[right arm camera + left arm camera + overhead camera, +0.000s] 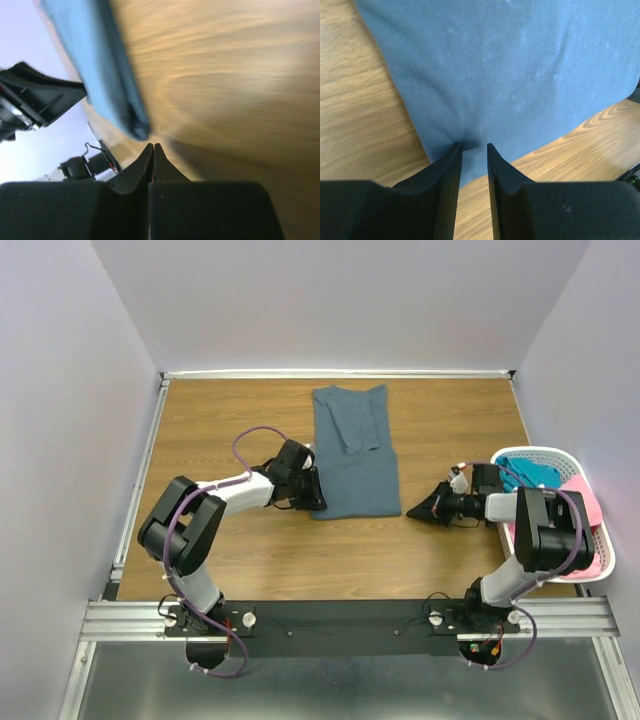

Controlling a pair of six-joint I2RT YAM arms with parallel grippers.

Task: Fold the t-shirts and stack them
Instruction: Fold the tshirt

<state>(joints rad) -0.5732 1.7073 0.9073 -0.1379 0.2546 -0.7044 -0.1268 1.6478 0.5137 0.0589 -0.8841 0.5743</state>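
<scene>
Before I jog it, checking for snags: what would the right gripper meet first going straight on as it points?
Most likely the near corner of the blue-grey t-shirt, just ahead of the shut right gripper; depth is unclear, so it may slip past.

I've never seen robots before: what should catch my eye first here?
A blue-grey t-shirt lies partly folded mid-table, its near left corner under the left gripper. The shut, empty right gripper points at its other near corner. A white basket at the right holds a teal shirt and a pink shirt.
</scene>
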